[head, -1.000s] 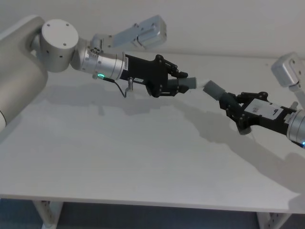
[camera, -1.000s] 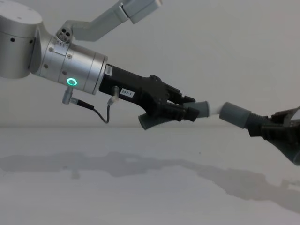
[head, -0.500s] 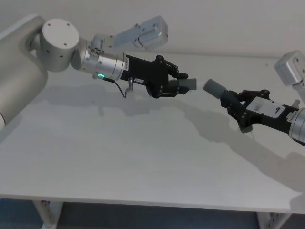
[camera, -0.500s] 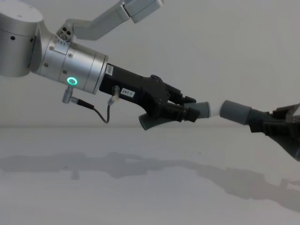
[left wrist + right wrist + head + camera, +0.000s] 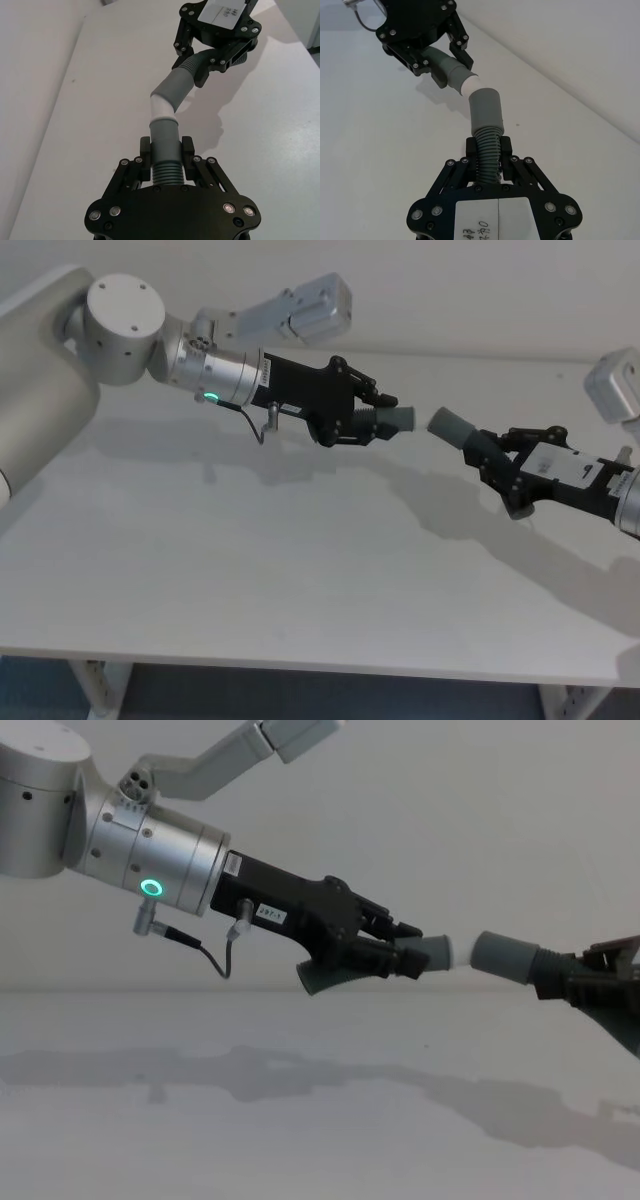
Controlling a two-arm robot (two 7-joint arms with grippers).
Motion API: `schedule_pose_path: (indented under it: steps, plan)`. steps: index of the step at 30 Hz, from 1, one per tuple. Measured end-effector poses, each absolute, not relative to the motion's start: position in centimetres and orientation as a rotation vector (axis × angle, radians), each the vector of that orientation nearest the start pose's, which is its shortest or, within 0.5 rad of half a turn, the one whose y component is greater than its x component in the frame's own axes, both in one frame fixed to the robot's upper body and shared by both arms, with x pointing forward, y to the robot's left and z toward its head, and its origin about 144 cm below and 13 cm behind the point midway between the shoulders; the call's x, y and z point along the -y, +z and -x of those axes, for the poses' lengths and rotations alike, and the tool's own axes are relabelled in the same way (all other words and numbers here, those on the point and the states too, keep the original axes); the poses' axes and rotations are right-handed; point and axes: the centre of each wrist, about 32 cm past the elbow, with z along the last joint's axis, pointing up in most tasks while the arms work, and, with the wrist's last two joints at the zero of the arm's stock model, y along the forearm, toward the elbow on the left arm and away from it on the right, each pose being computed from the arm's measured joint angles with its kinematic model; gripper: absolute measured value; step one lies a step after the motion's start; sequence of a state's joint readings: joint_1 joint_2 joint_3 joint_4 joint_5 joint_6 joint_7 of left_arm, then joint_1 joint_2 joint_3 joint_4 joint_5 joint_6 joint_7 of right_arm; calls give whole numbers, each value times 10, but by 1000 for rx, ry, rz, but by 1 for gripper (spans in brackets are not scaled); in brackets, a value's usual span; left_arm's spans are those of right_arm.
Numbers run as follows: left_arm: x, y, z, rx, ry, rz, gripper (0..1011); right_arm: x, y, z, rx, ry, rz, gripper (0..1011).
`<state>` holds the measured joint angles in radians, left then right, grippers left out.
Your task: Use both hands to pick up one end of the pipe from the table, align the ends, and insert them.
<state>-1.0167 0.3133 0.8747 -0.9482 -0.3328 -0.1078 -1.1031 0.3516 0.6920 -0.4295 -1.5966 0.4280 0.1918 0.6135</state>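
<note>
**Two pipe pieces held end to end above the table, not yet joined**

The left gripper (image 5: 368,420) is closed on one pipe piece (image 5: 385,421), its fingers (image 5: 187,150) clamped on the smooth grey collar, with the ribbed part just behind. The collar's front end and its whitish tip (image 5: 162,106) stick out straight ahead of the fingertips, while the dark bent end of that piece hangs below the gripper in the chest view. The silver wrist (image 5: 150,860) behind it carries a lit green ring light (image 5: 151,888) and a thin cable (image 5: 200,952).

The right gripper (image 5: 500,465) is likewise closed on the second pipe piece (image 5: 462,434), gripping its ribbed section so that the wide grey socket (image 5: 486,108) projects beyond its fingertips toward the other gripper.

The two ends face each other between the grippers. In the head and chest views the whitish tip spans the small gap to the socket mouth; the wrist views show them meeting at a clear angle. Both pieces are held clear above the table (image 5: 250,570), with the grippers' shadows lying on it below.
</note>
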Motion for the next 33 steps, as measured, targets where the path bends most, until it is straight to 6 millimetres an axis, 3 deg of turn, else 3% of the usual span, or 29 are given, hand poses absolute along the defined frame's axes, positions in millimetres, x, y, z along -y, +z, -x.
schedule_pose_path:
  steps: [33]
  plan:
    - [-179, 1309, -668, 373, -71, -362, 351, 315, 1250, -521, 149, -599, 329, 260]
